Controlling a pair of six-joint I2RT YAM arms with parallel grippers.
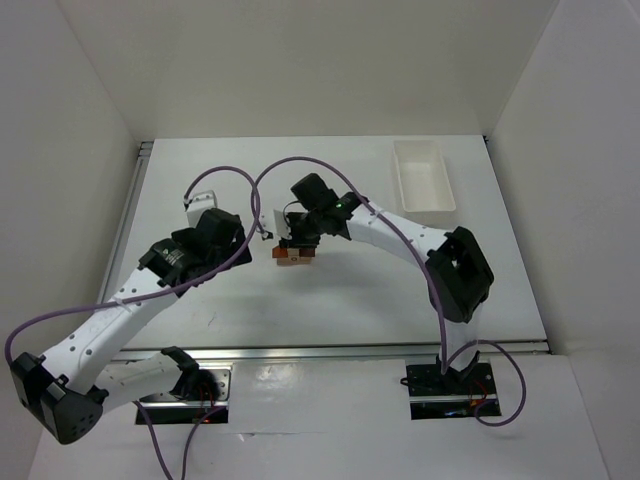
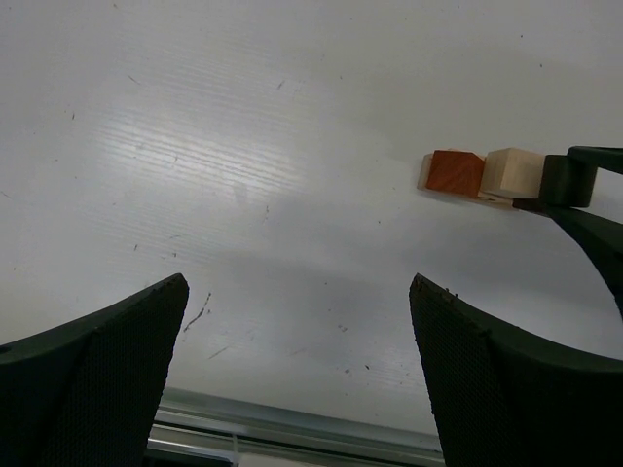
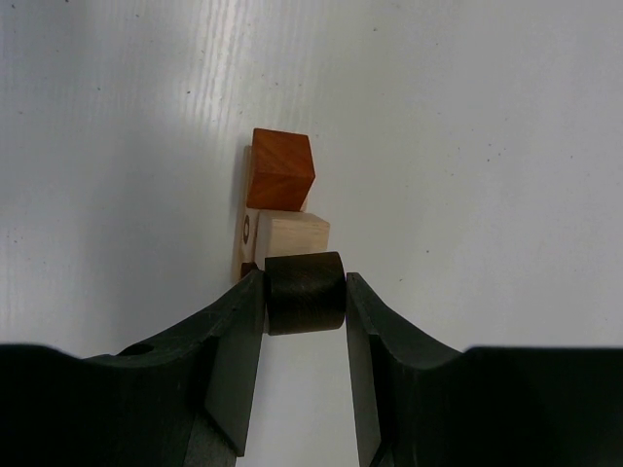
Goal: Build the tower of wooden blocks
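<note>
You have: scuffed white table, white walls; at the wood block tower, right gripper clamping a dark brown block, left gripper agape nearby.

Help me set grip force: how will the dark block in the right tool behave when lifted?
The dark block looks like solid wood, so probably stiff and light. Its outline seems square, so it is unlikely to roll if released. The right tool clamps it close beside the pale block; lifting could nudge that.
</note>
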